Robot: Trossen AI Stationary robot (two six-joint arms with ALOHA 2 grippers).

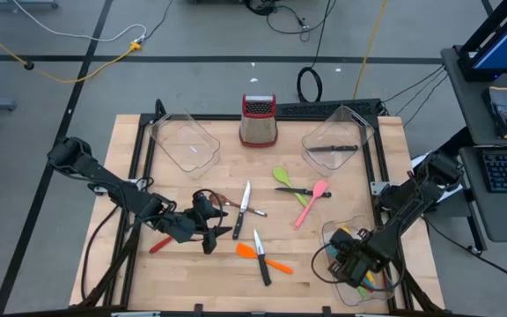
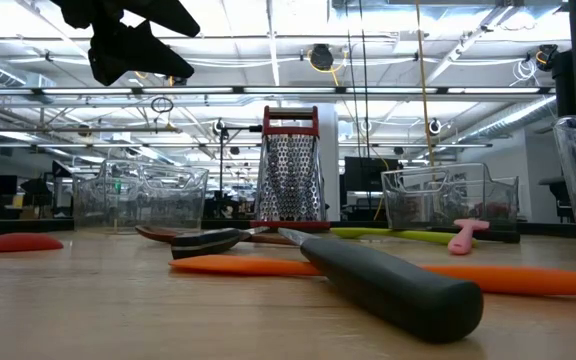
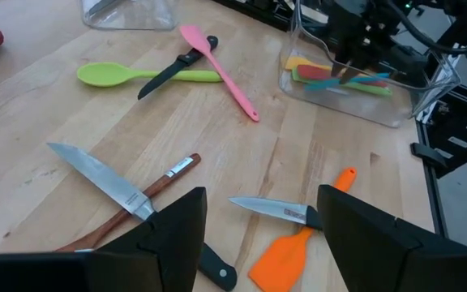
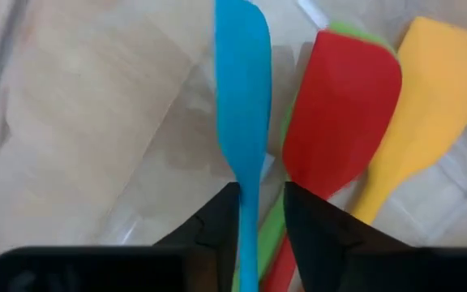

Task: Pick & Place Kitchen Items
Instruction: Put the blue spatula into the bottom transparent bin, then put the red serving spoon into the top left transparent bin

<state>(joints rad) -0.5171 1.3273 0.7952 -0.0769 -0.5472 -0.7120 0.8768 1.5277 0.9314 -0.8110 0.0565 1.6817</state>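
Observation:
My right gripper (image 4: 262,191) points down into the clear bin (image 1: 331,236) at the near right, open a little. The handle of a blue spatula (image 4: 242,81) runs between its fingers. Red (image 4: 343,105), yellow (image 4: 428,89) and green (image 4: 270,235) utensils lie under and beside the blue one. My left gripper (image 3: 259,199) hangs open above the table's near left middle, over a long knife (image 3: 104,178) and a brown wooden spoon (image 3: 136,207). A small knife (image 3: 278,211) lies across an orange spatula (image 3: 298,243). Farther off lie a green spoon (image 3: 120,75), a black knife (image 3: 173,73) and a pink spatula (image 3: 217,61). My right gripper comes from above, its fingers on either side of the blue spatula's handle (image 4: 250,203). A gap shows between the handle and one finger (image 4: 314,219); whether the other finger touches it I cannot tell. The spatula lies on the other utensils in the bin.
A steel grater with a red top (image 1: 258,119) stands at the far middle. Two more clear bins stand at the far left (image 1: 183,141) and the far right (image 1: 337,132); the right one holds a black knife (image 1: 333,148). A red utensil (image 1: 159,245) lies near my left arm.

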